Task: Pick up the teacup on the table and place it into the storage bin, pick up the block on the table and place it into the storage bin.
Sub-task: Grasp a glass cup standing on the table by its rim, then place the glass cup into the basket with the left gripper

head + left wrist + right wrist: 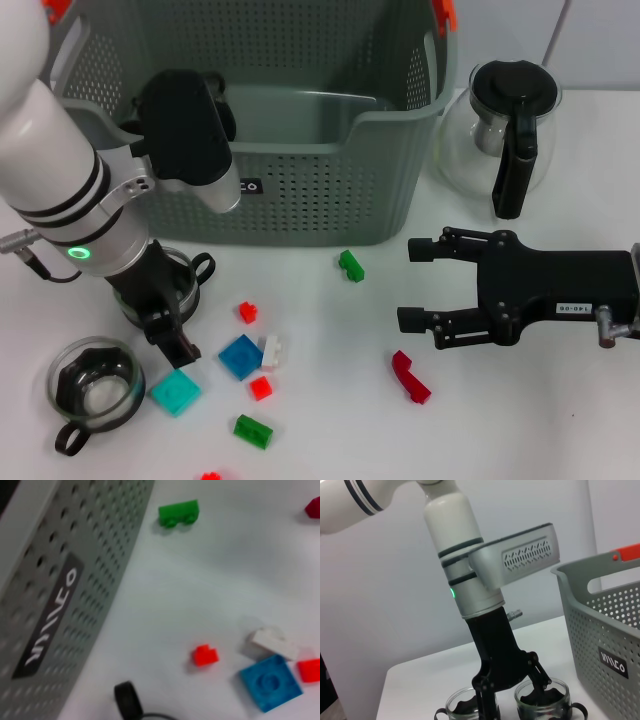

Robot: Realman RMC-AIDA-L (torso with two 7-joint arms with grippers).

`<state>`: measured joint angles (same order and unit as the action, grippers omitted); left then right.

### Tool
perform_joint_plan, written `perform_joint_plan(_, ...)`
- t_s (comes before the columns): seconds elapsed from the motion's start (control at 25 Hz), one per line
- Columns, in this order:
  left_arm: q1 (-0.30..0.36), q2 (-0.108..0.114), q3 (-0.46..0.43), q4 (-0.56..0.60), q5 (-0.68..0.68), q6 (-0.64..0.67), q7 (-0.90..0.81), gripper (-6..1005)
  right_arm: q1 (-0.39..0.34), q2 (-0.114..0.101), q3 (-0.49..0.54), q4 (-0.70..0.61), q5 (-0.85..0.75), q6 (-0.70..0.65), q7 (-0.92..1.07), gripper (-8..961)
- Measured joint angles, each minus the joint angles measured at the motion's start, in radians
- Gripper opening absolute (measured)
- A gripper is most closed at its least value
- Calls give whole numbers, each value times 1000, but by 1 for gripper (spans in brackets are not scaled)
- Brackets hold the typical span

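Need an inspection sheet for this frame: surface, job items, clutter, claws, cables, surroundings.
Surface: white table, blocks scattered over it.
Job's things: grey-green perforated plastic storage bin at the back; two clear glass teacups with black handles, one at the front left, one under the left arm; blue square block, teal block, green blocks, small red blocks.
Clutter: glass pot with black handle to the right of the bin.
Claws: left claw down at the teacups; right claw open above the table, empty.
Cables: thin cable at the left arm.
Surroundings: plain wall.
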<state>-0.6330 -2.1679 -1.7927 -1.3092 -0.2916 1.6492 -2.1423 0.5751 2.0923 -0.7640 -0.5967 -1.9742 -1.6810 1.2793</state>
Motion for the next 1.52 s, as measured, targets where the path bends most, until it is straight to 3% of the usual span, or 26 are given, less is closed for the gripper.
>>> perform_joint_plan(0.64,-19,0,4,104,71,-107,-57,912,-1,0,0,1,0,-3,0,941)
perform_joint_plan(0.84,-25,-1,-5,114,77,-124,-75,731,-3,0,0,3,0,-4,0,941)
perform_joint_plan(1.28,-48,0,-31,142,78,-124,-95,486,-6,0,0,7,0,-14,0,940)
perform_joint_plan(1.4,-48,0,-32,133,72,-104,-90,246,-6,-2,0,13,0,-14,0,940)
perform_joint_plan(1.52,-42,0,-33,102,69,-74,-84,133,-6,-4,0,14,0,-16,0,941)
